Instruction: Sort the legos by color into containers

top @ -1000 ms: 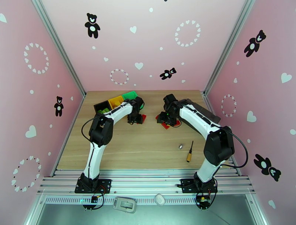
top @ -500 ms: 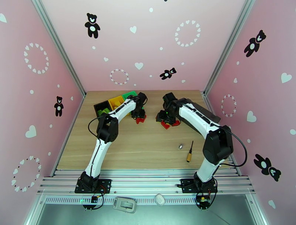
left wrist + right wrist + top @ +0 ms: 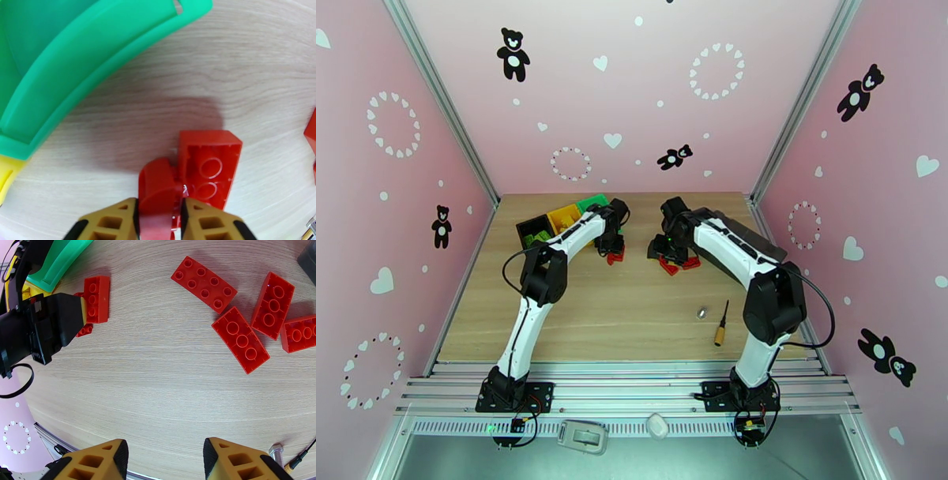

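The left gripper (image 3: 158,208) is clamped on a small red lego (image 3: 156,185), with its tan fingers (image 3: 118,219) pressed against both sides of the piece. A larger red brick (image 3: 209,165) touches that piece on its right and lies hollow side up on the wooden table (image 3: 256,79). The pair sits just to the near right of the green container (image 3: 79,59), which joins the yellow container (image 3: 4,177) on its left. In the top view the black container (image 3: 528,229) ends that row at the far left of the table, and light green pieces (image 3: 540,235) show inside it.

The right gripper (image 3: 165,455) hangs above bare wood with its jaws apart and nothing between them. Just beyond it, four red legos (image 3: 240,338) lie flat and close together — apart from the left arm's pair. Near the right arm's base, a yellow-orange pen-like tool (image 3: 722,324) and a small metal piece (image 3: 702,313) rest on the table.
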{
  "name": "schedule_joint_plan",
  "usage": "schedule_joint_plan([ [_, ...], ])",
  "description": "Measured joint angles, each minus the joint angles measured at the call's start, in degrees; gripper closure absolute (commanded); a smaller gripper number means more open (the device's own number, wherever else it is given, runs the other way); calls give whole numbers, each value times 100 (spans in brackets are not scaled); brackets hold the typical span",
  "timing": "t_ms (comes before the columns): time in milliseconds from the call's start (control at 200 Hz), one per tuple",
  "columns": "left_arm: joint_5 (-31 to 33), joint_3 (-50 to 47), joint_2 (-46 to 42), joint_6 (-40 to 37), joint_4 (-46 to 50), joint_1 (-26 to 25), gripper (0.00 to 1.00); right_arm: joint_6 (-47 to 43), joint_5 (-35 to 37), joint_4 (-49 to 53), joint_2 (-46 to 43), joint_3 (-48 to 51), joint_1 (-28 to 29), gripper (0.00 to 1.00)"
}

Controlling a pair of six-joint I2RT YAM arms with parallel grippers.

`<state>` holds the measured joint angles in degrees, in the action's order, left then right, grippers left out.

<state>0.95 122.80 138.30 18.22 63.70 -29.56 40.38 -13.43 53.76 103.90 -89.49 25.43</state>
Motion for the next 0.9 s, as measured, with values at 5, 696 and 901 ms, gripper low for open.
schedule_joint_plan([
  [5,2,-7,-7,0,0,0,69,2,2,-2,0,-2,0,45],
  [696,-70,-184,-772,240,52,343,76,13,-46,-79,20,-17,52,46],
  [901,-249,706,-767,566,87,935,75,20,-166,-92,22,-22,87,46],
])
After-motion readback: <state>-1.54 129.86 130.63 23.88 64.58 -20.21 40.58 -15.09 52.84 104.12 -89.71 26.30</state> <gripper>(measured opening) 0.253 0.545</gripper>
